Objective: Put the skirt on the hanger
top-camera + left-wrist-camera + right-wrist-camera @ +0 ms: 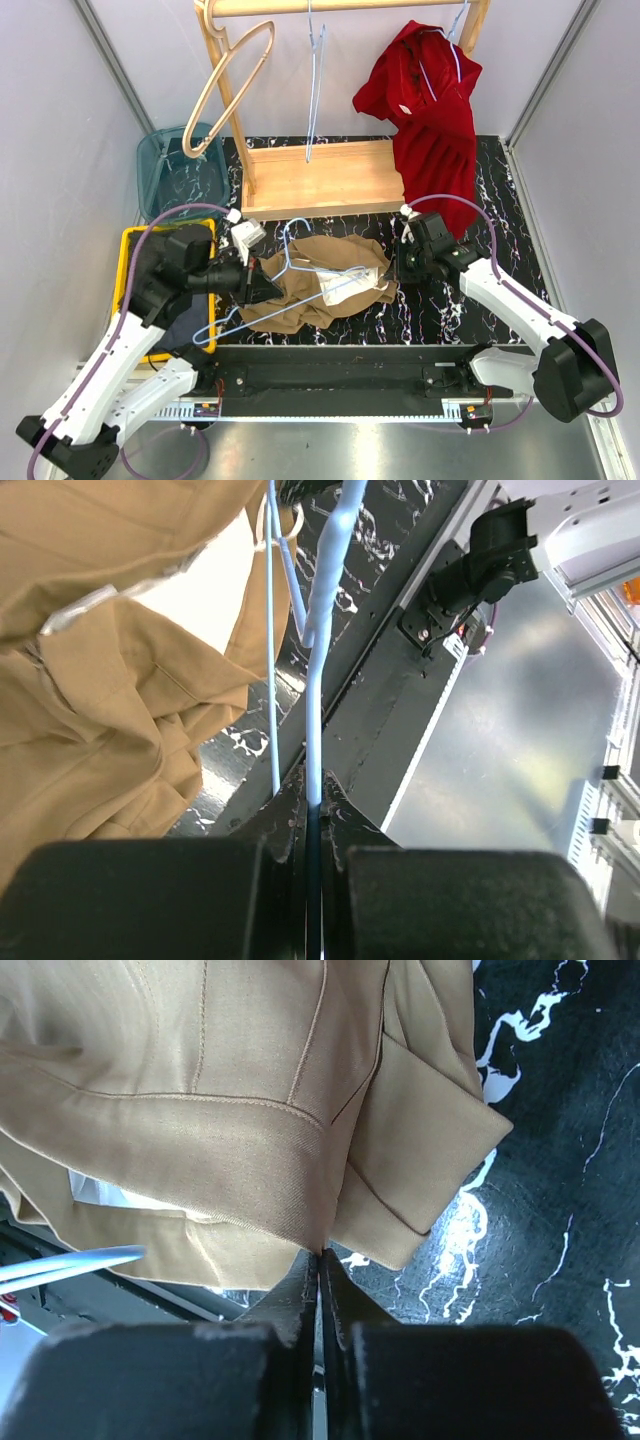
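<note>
– Top external view: is the skirt [320,290] hung already?
– Not yet. It lies crumpled at frame centre on the bench [510,210], its long axis left to right. The wire hanger [318,730] lies across it.
– And the arms?
– Left end effector [313,792] is closed on the hanger wire. Right end effector [320,1260] is closed too, pinching the skirt's right edge. Hanging remains, I think.

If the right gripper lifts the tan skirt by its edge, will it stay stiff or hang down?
Probably floppy: the tan skirt lies crumpled in soft folds. It looks like fairly thick, sturdy cloth, so a pinch at the right gripper may slip.
</note>
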Action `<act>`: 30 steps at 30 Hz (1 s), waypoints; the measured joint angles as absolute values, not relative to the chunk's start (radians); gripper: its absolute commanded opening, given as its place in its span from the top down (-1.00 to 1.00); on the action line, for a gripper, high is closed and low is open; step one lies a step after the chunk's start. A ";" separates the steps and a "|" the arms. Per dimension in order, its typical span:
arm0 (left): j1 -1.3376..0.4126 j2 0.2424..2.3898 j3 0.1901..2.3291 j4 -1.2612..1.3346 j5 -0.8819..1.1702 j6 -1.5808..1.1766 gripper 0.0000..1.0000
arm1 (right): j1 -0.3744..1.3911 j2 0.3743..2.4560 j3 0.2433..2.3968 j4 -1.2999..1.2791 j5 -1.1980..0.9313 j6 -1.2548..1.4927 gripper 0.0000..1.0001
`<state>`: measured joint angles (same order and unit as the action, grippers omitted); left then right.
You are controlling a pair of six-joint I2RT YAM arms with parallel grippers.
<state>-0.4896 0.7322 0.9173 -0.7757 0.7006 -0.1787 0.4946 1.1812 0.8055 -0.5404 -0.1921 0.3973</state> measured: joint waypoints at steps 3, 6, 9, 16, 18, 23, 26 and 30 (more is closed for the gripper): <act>-0.502 0.756 0.884 -0.752 0.701 -0.200 1.00 | 0.495 1.180 0.805 -0.539 -0.191 0.401 1.00; -0.518 0.772 0.863 -0.734 0.701 -0.220 1.00 | 0.495 1.174 0.805 -0.539 -0.191 0.402 0.94; -0.537 0.782 0.849 -0.701 0.700 -0.241 1.00 | 0.495 1.164 0.805 -0.540 -0.192 0.402 0.81; -0.593 0.805 0.810 -0.619 0.696 -0.287 1.00 | 0.495 1.144 0.805 -0.546 -0.193 0.402 0.65; -0.612 0.815 0.802 -0.604 0.691 -0.296 1.00 | 0.495 1.144 0.806 -0.547 -0.195 0.402 0.64; -0.647 0.844 0.794 -0.578 0.669 -0.312 1.00 | 0.495 1.143 0.805 -0.548 -0.204 0.402 0.72; -0.657 0.859 0.792 -0.567 0.650 -0.316 1.00 | 0.495 1.143 0.805 -0.552 -0.205 0.402 0.47; -0.662 0.870 0.791 -0.559 0.613 -0.319 1.00 | 0.495 1.143 0.805 -0.570 -0.226 0.399 0.24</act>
